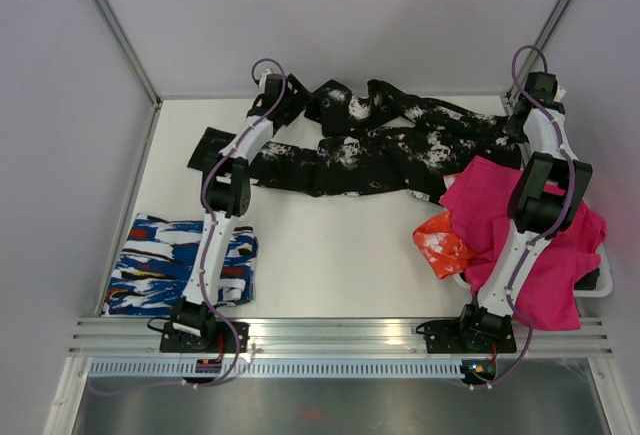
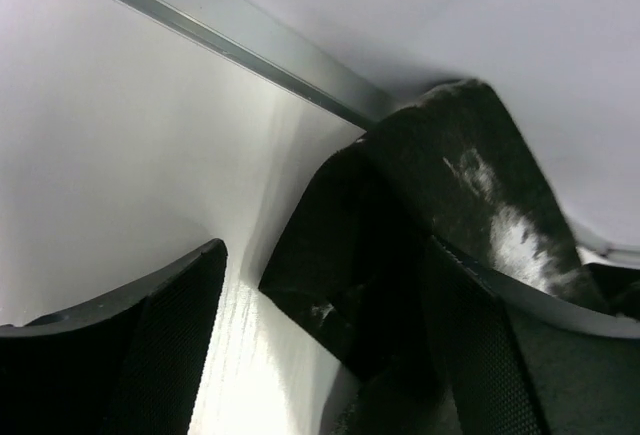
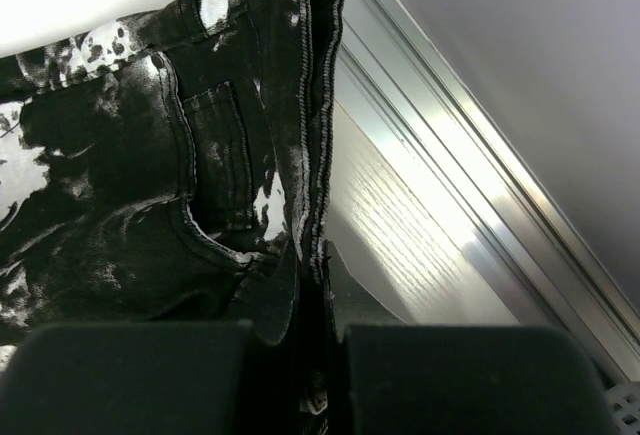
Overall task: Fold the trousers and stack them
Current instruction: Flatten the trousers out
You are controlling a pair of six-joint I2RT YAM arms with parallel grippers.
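Right claw (image 3: pixel 325 355) clamped on trousers (image 3: pixel 120 205), pinch point buried in cloth, left claw (image 2: pixel 325 285) apart, blurred cloth between.

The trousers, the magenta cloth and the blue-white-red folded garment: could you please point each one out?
trousers (image 1: pixel 390 150), top external view, middle of the nearer leg.
magenta cloth (image 1: pixel 480 205), top external view, its upper left part.
blue-white-red folded garment (image 1: pixel 150 260), top external view, its left half.

The left arm (image 1: pixel 207 255), lower left, and the right arm (image 1: pixel 505 265), lower right, share white links, black joints, black bases (image 1: pixel 192 332) and looping purple cables (image 1: pixel 267 61); tiny red spots beneath, perhaps lights.
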